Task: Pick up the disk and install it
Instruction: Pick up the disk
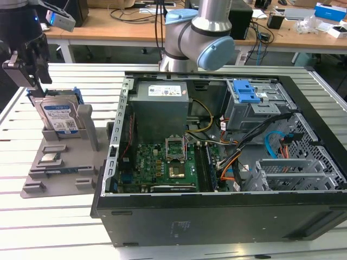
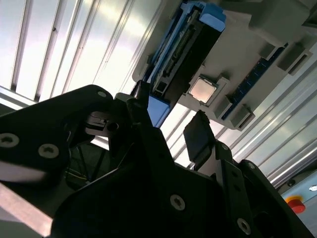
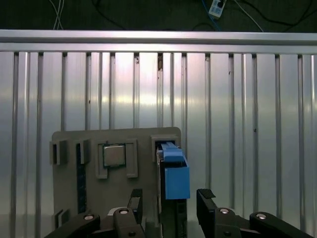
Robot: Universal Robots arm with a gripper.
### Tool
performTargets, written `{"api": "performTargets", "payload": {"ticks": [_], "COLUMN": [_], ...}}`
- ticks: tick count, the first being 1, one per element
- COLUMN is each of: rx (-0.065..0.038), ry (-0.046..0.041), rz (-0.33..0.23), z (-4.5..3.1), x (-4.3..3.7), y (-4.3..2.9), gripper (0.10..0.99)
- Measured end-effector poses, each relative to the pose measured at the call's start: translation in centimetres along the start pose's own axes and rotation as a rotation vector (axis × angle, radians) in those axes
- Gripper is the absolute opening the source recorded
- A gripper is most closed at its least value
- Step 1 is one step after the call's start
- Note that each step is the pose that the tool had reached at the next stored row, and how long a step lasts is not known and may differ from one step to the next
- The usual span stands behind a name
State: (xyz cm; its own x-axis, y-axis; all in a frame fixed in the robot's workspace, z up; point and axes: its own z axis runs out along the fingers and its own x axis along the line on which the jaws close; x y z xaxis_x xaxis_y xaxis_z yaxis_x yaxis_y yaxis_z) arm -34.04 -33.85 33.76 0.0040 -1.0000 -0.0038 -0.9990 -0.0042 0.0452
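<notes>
In the exterior view the grey arm [image 1: 187, 38] rises at twelve o'clock. A thick joint on it carries a pale blue end cap [image 1: 217, 54] that faces about four o'clock. The black gripper [image 1: 37, 89] hangs far out at ten o'clock and points straight down. In the first wrist view the gripper [image 3: 170, 201] has its two black fingers [image 3: 205, 198] spread well apart, jaws wide. In the second wrist view the gripper [image 2: 171, 119] is equally parted, one padded finger [image 2: 198, 136] standing clear of the other.
</notes>
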Motion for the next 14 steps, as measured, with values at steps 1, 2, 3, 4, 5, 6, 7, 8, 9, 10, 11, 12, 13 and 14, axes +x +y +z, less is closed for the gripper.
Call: {"api": "performTargets", "payload": {"ticks": [1,2,3,4,5,6,7,8,9,10,11,12,13,14], "rx": [0.0,0.0,0.0,0.0,0.0,0.0,0.0,0.0,0.0,0.0,0.0,0.0,0.0,0.0], "ry": [-0.0002,-0.0004,-0.0004,-0.0005,-0.0005,-0.0004,0.0001,0.0005,0.001,0.0013,0.0015,0.0015,0.0014,0.0015], "rz": [0.0,0.0,0.0,0.0,-0.001,-0.003,-0.011,-0.02,-0.033,-0.041,-0.043,-0.043,-0.044,-0.043], "z": [0.1,0.2,0.33,0.5,0.71,0.88,1.12,1.28,1.47,1.62,1.87,2.05,2.32,2.5], "x": [-0.06,-0.11,-0.13,-0.13,-0.13,-0.14,-0.14,-0.16,-0.21,-0.24,-0.29,-0.31,-0.35,-0.36], "y": [-0.01,-0.01,-0.02,-0.03,-0.04,-0.05,-0.06,-0.05,-0.06,-0.07,-0.09,-0.1,-0.12,-0.12], "gripper": [0.557,0.557,0.557,0.557,0.557,0.557,0.557,0.557,0.557,0.557,0.557,0.557,0.557,0.557]}}
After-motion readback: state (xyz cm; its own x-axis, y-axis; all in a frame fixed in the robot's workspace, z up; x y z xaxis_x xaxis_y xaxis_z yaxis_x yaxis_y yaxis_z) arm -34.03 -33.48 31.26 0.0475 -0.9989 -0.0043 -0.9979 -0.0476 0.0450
